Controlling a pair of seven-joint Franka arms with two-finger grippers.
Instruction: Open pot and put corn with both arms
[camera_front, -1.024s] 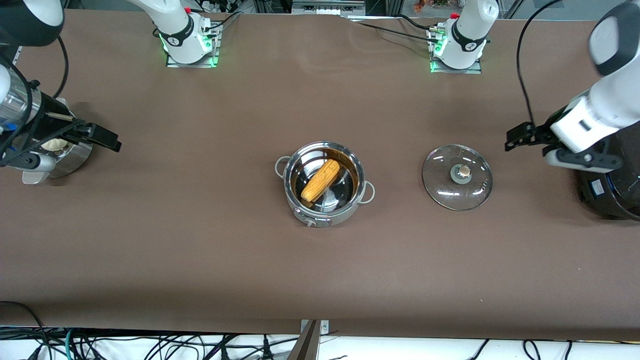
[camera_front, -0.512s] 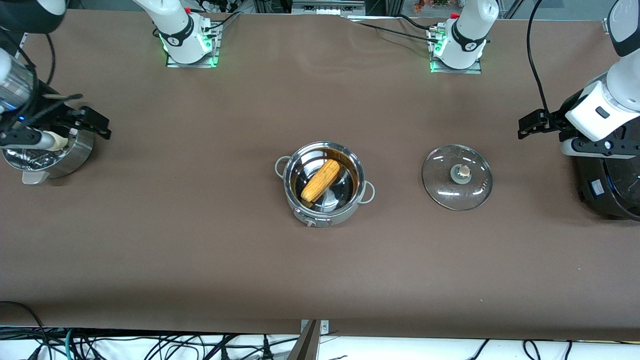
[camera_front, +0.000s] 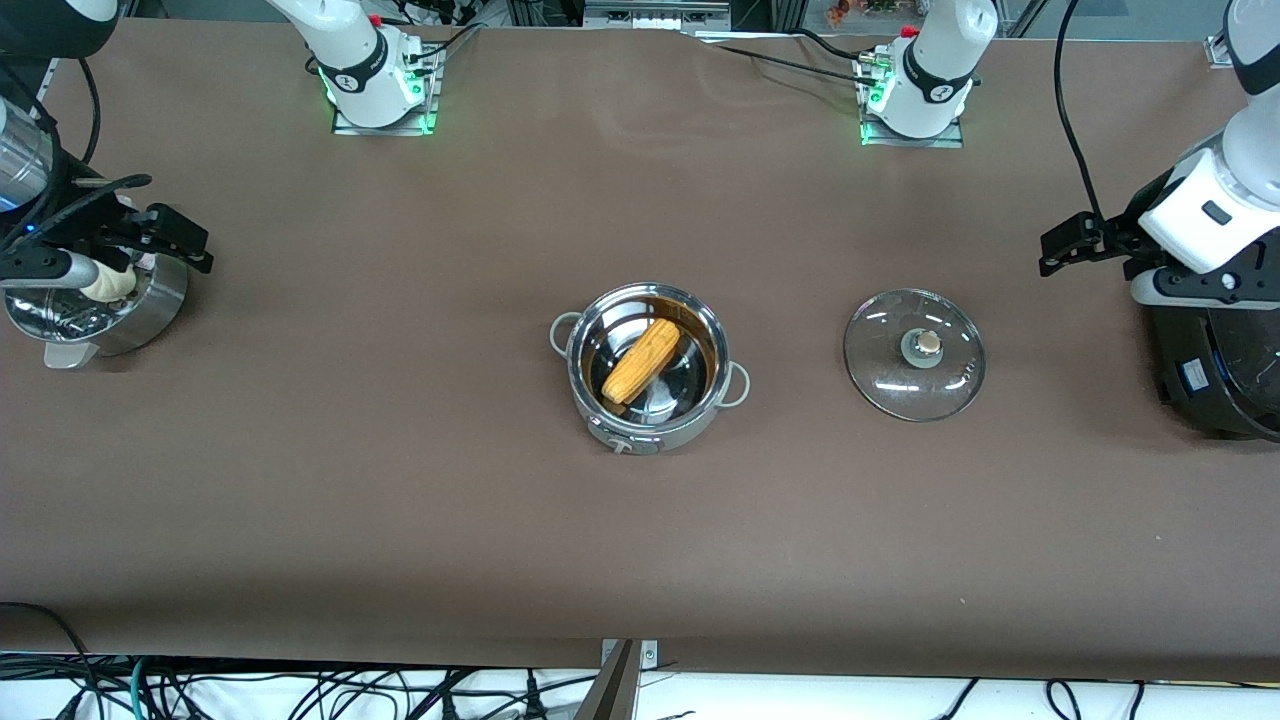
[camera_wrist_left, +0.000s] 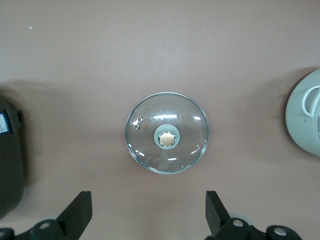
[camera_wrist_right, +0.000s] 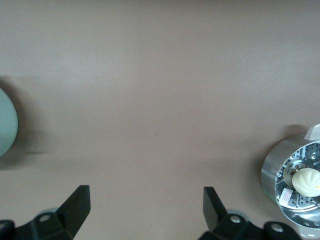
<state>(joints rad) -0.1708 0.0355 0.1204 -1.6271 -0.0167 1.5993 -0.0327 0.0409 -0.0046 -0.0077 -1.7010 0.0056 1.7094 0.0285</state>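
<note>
1. The pot (camera_front: 648, 365) stands uncovered mid-counter (camera_front: 400, 480), with the corn (camera_front: 641, 361) lying slantwise inside it.
2. The glass lid (camera_front: 915, 354) lies flat on the counter beside the pot, toward the left arm's end.
3. The left claw (camera_front: 1060, 250) hangs empty, fingers spread wide, above the counter between the lid and a black cooker (camera_front: 1215, 370).
4. The right claw (camera_front: 175, 240) hangs empty and wide over the rim of a steamer basket (camera_front: 95, 310) holding a bun (camera_wrist_right: 305, 180).
</note>
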